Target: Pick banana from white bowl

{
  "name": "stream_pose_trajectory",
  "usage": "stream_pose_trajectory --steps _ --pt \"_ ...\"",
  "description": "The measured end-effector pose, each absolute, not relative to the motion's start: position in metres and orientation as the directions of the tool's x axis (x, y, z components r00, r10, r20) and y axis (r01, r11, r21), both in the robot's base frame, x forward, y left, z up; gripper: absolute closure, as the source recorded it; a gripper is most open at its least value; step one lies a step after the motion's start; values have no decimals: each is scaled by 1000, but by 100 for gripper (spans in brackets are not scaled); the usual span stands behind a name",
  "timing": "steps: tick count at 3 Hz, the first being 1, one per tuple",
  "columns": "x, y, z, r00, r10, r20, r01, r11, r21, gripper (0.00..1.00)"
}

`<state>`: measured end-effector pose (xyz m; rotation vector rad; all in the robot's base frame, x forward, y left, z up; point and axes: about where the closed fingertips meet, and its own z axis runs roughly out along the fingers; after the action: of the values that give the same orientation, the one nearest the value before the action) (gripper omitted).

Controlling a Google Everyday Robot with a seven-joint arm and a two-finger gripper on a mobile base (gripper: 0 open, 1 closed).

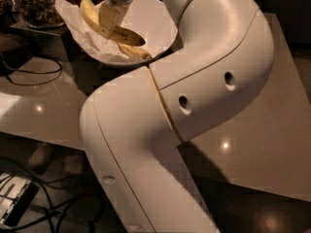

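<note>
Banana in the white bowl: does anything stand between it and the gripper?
Nothing visible does. The gripper is down inside the white bowl, right at the banana. A second banana lies beside it on the crumpled paper, not in between.

A shiny table (272, 130) was seen. A black wire (60, 71) was laid on it. A dish of brown bits (36, 6) was set at the top, left of the gripper (114, 21). More wires (63, 205) were left on the floor.

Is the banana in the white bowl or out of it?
In the bowl. The banana is held in the gripper's closed fingers, at the white bowl.
</note>
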<state>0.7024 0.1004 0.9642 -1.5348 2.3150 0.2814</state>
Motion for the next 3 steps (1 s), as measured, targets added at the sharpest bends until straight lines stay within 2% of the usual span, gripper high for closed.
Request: stream_pose_trajectory --steps 3 --pt "647 83 951 -505 -776 -378 -860 489 144 100"
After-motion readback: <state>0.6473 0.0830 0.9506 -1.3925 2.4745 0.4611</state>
